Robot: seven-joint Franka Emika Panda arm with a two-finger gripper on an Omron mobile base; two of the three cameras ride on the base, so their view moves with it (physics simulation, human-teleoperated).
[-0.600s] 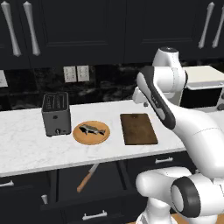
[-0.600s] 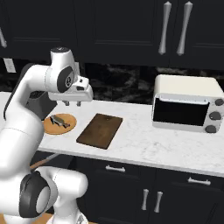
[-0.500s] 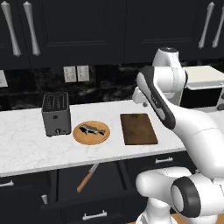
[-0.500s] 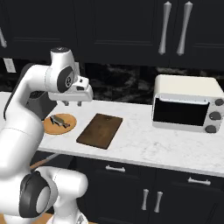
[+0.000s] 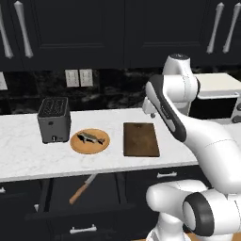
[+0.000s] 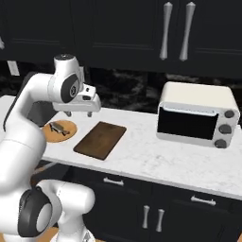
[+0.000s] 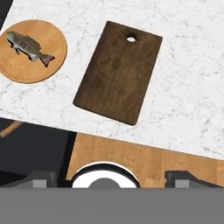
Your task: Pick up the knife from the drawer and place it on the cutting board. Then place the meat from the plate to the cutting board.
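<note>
Knife (image 5: 83,188) lies in the open drawer (image 5: 80,219), lower left. Meat (image 7: 29,46) sits on the plate (image 7: 26,72), upper left. My pincer (image 6: 79,113) holds nothing; its opening I cannot tell.

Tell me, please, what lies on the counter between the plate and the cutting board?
Nothing: in the hand view, bare white marble counter separates the plate from the cutting board. The left base view shows the same narrow bare gap.

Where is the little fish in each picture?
Left base view: the fish lies on the round plate, left of the cutting board.
Right base view: on the plate at the left, beside the white arm.
Hand view: top left, on the plate.
Shared landmark: the cutting board, always next to the plate.
</note>
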